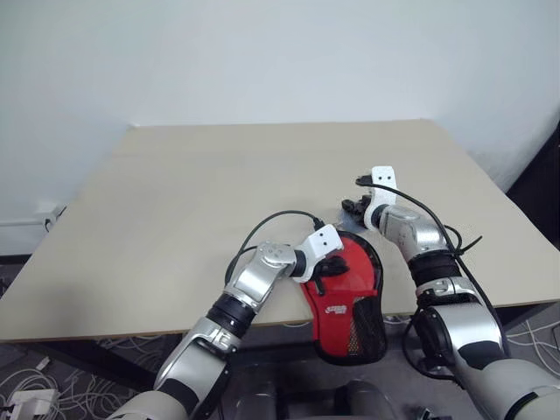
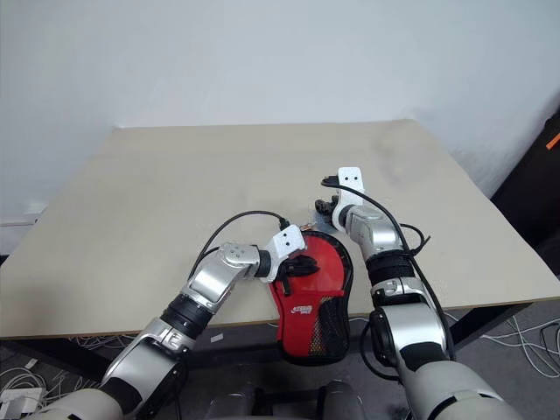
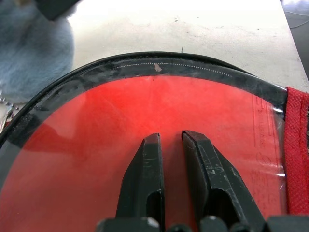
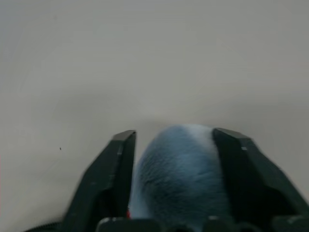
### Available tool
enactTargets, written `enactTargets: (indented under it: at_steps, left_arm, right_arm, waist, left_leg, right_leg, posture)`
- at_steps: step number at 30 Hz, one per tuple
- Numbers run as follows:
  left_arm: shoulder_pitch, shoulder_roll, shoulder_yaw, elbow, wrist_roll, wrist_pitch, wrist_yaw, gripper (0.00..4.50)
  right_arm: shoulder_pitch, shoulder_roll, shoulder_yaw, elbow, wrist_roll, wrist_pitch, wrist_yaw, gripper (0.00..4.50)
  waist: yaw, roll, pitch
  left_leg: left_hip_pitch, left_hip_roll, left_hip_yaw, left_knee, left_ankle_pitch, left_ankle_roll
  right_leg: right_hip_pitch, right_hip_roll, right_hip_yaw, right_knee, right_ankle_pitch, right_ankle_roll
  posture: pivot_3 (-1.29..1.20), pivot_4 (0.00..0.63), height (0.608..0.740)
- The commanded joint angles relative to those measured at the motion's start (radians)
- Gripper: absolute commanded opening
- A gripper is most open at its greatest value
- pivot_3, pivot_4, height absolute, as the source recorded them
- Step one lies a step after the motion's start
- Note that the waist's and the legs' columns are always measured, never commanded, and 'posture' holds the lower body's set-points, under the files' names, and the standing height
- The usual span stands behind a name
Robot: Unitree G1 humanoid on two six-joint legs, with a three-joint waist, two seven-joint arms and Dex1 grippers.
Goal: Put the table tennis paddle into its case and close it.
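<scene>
The case (image 1: 346, 297) lies at the table's near edge, with its red and black mesh end hanging over the edge. Through its clear face I see the table tennis paddle's red rubber (image 3: 145, 111) inside the black zip rim (image 3: 169, 65). My left gripper (image 3: 171, 137) rests on that clear face, its fingers nearly together with nothing seen between them. My right gripper (image 1: 354, 208) is at the case's far end, low over the table. It is open, and a blue fluffy thing (image 4: 178, 174) sits between its fingers.
The beige table (image 1: 219, 175) stretches away to the left and back, up to a white wall. Its near edge runs just under the case. Cables lie on the floor (image 1: 35, 385) below the table. A dark object (image 1: 538, 192) stands past the table's right edge.
</scene>
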Motion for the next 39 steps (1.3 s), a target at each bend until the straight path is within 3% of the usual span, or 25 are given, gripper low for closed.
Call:
enactTargets:
  at_steps: [1,13,16,23,28,32,39]
  left_arm:
    - [0.030,0.012,-0.042,0.075,0.047,0.029,0.018,0.71]
    - [0.029,0.006,-0.042,0.078,0.044,0.030,0.028,0.71]
    - [0.033,0.007,-0.043,0.072,0.044,0.036,0.028,0.71]
    - [0.028,0.002,-0.037,0.073,0.037,0.067,0.030,0.71]
    - [0.011,-0.006,-0.037,0.091,0.037,0.082,0.030,0.71]
    - [0.005,-0.013,-0.039,0.100,0.037,0.091,0.029,0.71]
    - [0.001,-0.019,-0.058,0.122,0.048,0.118,0.026,0.71]
  right_arm:
    - [0.004,-0.003,0.002,-0.020,-0.007,0.046,0.003,4.30]
    - [0.016,-0.016,0.085,0.023,-0.110,0.065,-0.025,4.30]
    - [0.017,-0.012,0.089,0.032,-0.122,0.059,-0.030,3.73]
    - [0.032,-0.002,0.107,-0.015,-0.134,0.057,-0.012,1.45]
    - [0.039,-0.003,0.066,-0.071,-0.096,0.070,-0.010,0.26]
    - [0.050,-0.025,0.031,-0.119,-0.084,0.091,-0.015,0.07]
    - [0.146,-0.126,-0.003,-0.390,-0.022,0.231,0.072,0.07]
  waist:
    - [0.000,0.000,-0.002]
    - [0.000,-0.002,-0.012]
    - [0.000,-0.002,-0.013]
    - [0.000,-0.002,-0.015]
    - [0.001,-0.002,-0.015]
    - [0.003,-0.002,-0.015]
    - [0.016,-0.002,-0.015]
  left_leg:
    - [0.000,0.000,0.000,0.000,0.000,0.000]
    - [0.000,0.000,-0.001,0.000,-0.002,-0.003]
    - [0.000,0.000,-0.001,0.000,-0.002,-0.003]
    - [0.000,0.000,-0.001,0.000,-0.002,-0.003]
    - [0.000,0.000,-0.001,0.000,-0.002,-0.003]
    - [0.000,0.000,-0.001,0.000,-0.003,-0.002]
    - [-0.001,0.000,-0.001,0.000,-0.006,0.003]
  right_leg:
    - [0.000,0.000,0.000,0.000,0.000,0.000]
    - [0.000,0.000,0.000,0.000,0.000,0.000]
    - [0.000,0.000,-0.001,0.000,-0.001,0.001]
    - [0.000,0.000,-0.001,0.000,-0.001,0.001]
    - [0.000,0.000,-0.001,0.000,-0.002,0.004]
    - [0.000,-0.001,-0.001,0.000,-0.003,0.004]
    - [-0.001,-0.003,-0.001,0.000,-0.003,0.005]
  posture:
    - [0.00,0.000,0.724]
    - [0.00,0.000,0.724]
    - [0.00,0.000,0.724]
    - [0.00,0.000,0.724]
    - [0.00,0.000,0.724]
    - [0.00,0.000,0.724]
    - [0.00,0.000,0.724]
